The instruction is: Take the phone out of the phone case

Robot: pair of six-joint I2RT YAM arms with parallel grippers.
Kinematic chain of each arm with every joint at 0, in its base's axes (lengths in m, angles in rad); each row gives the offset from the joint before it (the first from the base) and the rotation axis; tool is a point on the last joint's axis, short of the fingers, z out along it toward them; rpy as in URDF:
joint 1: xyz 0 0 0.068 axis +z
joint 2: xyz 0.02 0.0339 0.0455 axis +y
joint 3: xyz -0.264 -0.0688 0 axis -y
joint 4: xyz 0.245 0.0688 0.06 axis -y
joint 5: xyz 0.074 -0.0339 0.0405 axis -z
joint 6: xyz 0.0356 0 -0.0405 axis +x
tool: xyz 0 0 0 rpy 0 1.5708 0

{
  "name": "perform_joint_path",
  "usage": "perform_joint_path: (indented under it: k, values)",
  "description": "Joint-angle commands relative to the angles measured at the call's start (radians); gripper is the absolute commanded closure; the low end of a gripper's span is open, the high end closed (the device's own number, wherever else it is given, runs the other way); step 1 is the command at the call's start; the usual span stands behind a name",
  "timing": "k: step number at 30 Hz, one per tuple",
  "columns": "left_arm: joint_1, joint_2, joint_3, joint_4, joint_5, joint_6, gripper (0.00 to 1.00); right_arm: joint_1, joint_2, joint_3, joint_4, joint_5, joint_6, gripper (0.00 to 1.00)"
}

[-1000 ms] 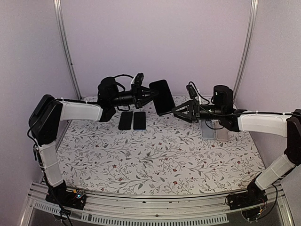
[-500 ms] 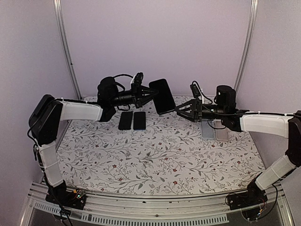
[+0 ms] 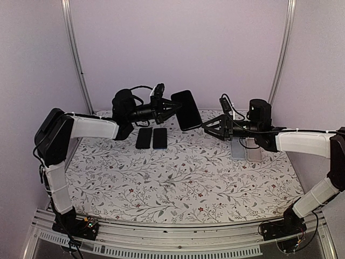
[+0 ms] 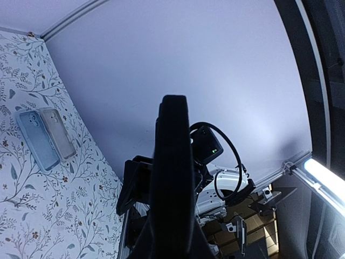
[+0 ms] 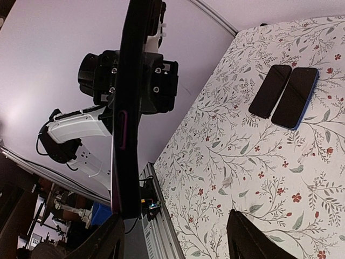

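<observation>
A black phone in a dark case [image 3: 186, 110] is held upright in the air over the back of the table. My left gripper [image 3: 172, 110] is shut on its left edge. In the left wrist view the phone [image 4: 171, 172] shows edge-on and hides my fingers. My right gripper [image 3: 207, 124] is open and empty, just right of the phone and slightly lower, not touching it. In the right wrist view the phone [image 5: 129, 102] shows edge-on with a pinkish rim at upper left, and my right gripper's [image 5: 178, 240] two fingers are spread wide at the bottom.
A black phone [image 3: 144, 137] and a blue phone [image 3: 160, 137] lie flat side by side under the left arm. Two clear empty cases [image 3: 237, 150] [image 3: 254, 153] lie under the right arm. The back wall stands close behind both grippers.
My right gripper has drawn back a little to the right, away from the held phone, still open. The left gripper and the phone have not moved.
</observation>
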Motion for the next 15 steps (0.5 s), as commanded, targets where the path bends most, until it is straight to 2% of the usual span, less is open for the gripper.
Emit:
perform_joint_path:
  k: [1,10,15]
  values:
    - [-0.016,-0.007,0.022,0.155,0.023,-0.047,1.00,-0.014,-0.008,-0.016,-0.010,0.028,0.006,0.33]
    - [-0.045,0.014,0.057,0.155,0.067,-0.038,1.00,-0.013,0.014,-0.002,-0.015,0.023,0.011,0.33]
    - [-0.073,0.034,0.083,0.227,0.090,-0.061,1.00,-0.014,0.032,0.012,-0.014,0.016,0.014,0.33]
